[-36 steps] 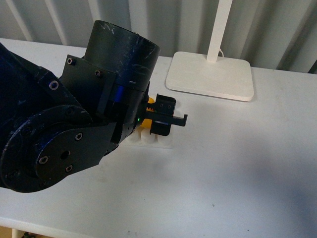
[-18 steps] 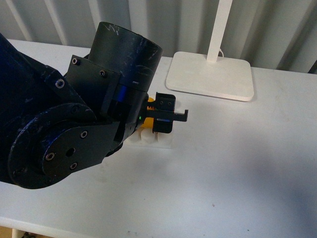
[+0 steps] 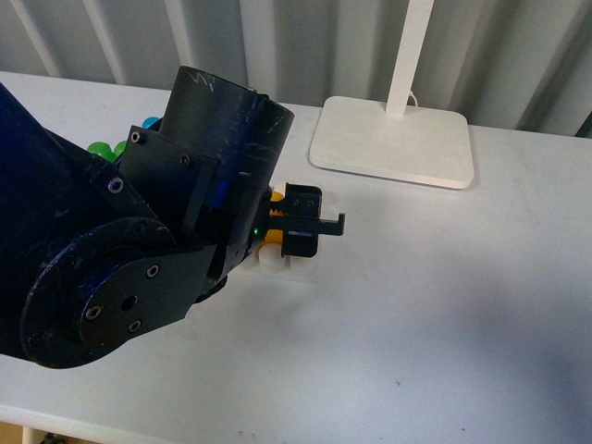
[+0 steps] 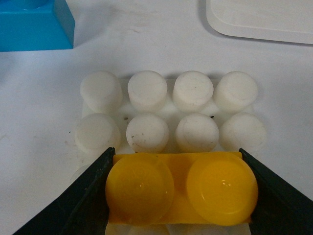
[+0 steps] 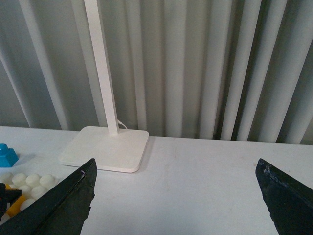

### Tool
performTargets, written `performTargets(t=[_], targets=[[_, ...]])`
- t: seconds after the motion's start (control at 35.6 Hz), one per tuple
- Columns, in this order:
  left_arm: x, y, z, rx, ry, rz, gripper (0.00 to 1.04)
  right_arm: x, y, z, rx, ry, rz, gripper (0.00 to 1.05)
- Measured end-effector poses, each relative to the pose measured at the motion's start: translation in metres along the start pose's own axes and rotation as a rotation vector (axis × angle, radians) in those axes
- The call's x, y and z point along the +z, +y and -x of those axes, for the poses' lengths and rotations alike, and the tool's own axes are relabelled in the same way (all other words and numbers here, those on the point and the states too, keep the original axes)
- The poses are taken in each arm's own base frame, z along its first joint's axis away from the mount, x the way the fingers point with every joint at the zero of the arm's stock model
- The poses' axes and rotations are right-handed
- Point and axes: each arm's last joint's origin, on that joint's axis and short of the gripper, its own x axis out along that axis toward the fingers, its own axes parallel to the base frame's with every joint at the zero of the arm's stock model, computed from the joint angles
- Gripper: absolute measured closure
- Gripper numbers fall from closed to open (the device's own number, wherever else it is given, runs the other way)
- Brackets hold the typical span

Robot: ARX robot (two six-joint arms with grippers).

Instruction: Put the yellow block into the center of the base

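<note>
Now, front view: the left gripper (image 3: 305, 227) is low over the base (image 3: 298, 270), with a sliver of the yellow block (image 3: 276, 213) showing between its jaws. Left wrist: fingers (image 4: 83, 200) clamp both ends of the block, which hangs over the nearer stud rows, two rows bare beyond. Press down off-register and it could ride on the stud tops, tilt, or shove the base sideways. Right wrist: the right gripper (image 5: 176, 198) hangs wide apart, well clear, holding nothing.
</note>
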Motion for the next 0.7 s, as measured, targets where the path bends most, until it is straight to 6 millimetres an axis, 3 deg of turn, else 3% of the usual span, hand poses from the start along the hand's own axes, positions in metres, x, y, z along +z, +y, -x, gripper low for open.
performTargets(t=[0.39, 0.7], targets=[[-0.013, 0.002, -0.005, -0.001, -0.007, 0.006, 0.39, 0.0, 0.0, 0.0, 0.0, 0.0, 0.0, 0.09], [-0.01, 0.005, -0.004, -0.008, -0.015, 0.012, 0.39, 0.0, 0.0, 0.0, 0.0, 0.0, 0.0, 0.09]])
